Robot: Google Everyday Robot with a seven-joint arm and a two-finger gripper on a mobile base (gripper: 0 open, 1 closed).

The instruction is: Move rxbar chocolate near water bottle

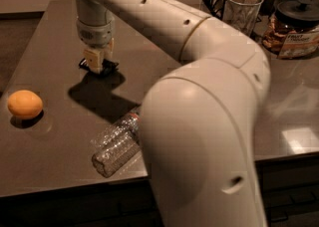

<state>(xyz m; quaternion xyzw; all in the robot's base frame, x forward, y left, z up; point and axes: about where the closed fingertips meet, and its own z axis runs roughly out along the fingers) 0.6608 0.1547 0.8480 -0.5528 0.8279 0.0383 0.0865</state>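
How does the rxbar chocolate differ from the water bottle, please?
The rxbar chocolate is black, flat and small; the water bottle is clear, crinkled and larger. The bar sits under the gripper far back; the bottle lies on its side near the front edge. Both are on the table.

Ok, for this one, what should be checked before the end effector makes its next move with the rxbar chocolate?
1. End effector at the rxbar chocolate: ok, it is down right on the bar at the far part of the table.
2. Bar secured for carrying: cannot tell.
3. Water bottle located: ok, lying on its side near the front edge, partly hidden by the arm.
4. Route from bar to bottle: ok, only bare tabletop between them; the orange sits off to the side.
5. Bar near bottle: not ok, they lie well apart.
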